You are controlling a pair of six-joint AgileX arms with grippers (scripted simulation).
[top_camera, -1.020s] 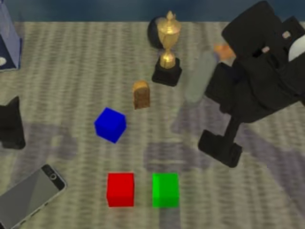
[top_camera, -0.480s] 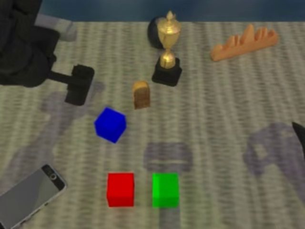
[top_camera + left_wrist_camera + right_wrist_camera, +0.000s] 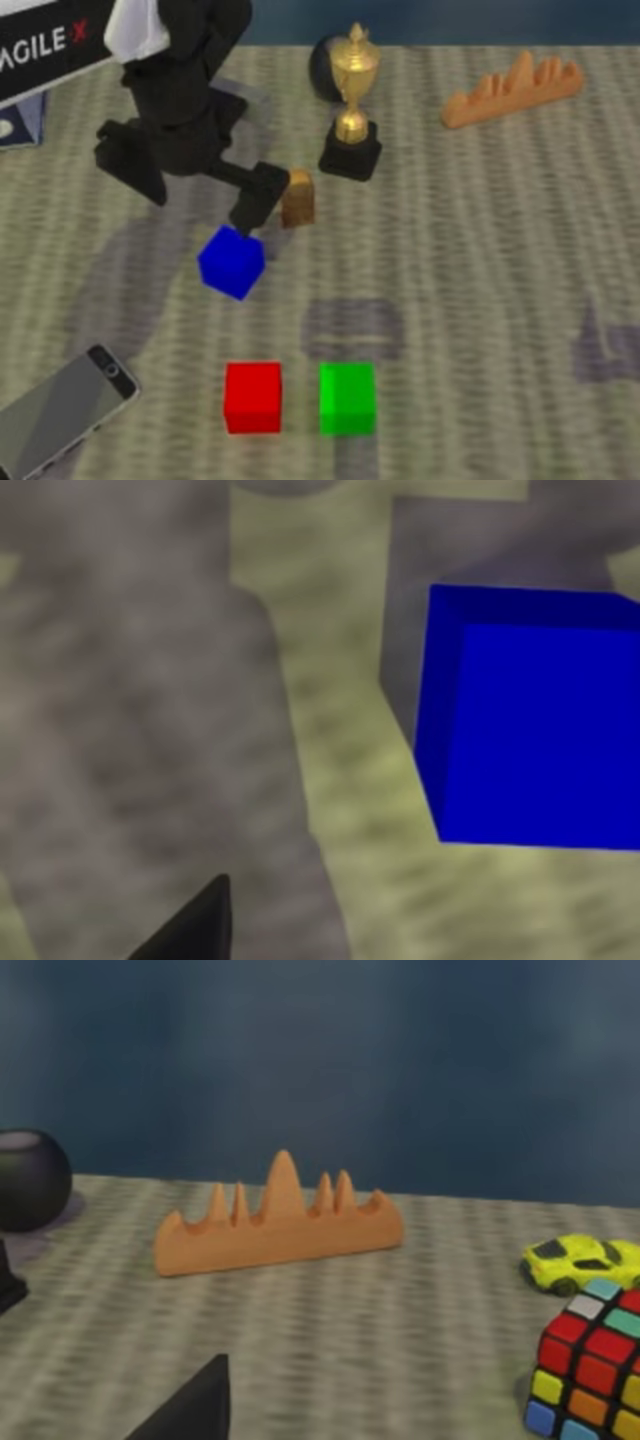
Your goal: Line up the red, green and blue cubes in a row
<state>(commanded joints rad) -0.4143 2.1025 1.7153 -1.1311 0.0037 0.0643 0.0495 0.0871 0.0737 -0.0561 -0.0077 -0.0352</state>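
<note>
While the left arm reaches in from the top left corner of the table, its left gripper [image 3: 252, 205] hangs just above and beside the blue cube [image 3: 231, 261], near the cube's far edge and close to the small tan round-topped block [image 3: 297, 197] — how wide it stands cannot be told from the views, and nothing is seen held in it. In the left wrist view the blue cube [image 3: 530, 715] fills much of the frame on the woven table surface [image 3: 340, 770], resting there, turned at an angle to the other two. The red cube [image 3: 252, 397] and the green cube [image 3: 347, 397] sit side by side near the front edge, a small gap between them, squared to the table; the blue one lies well apart, behind the red. A gold trophy [image 3: 352, 100] stands at the back and a phone [image 3: 62, 408] lies at the front left. The right arm is out of the top view — its wrist camera looks at an orange spiked block [image 3: 277, 1225], a yellow toy car [image 3: 583, 1262] and a puzzle cube [image 3: 590, 1360].
</note>
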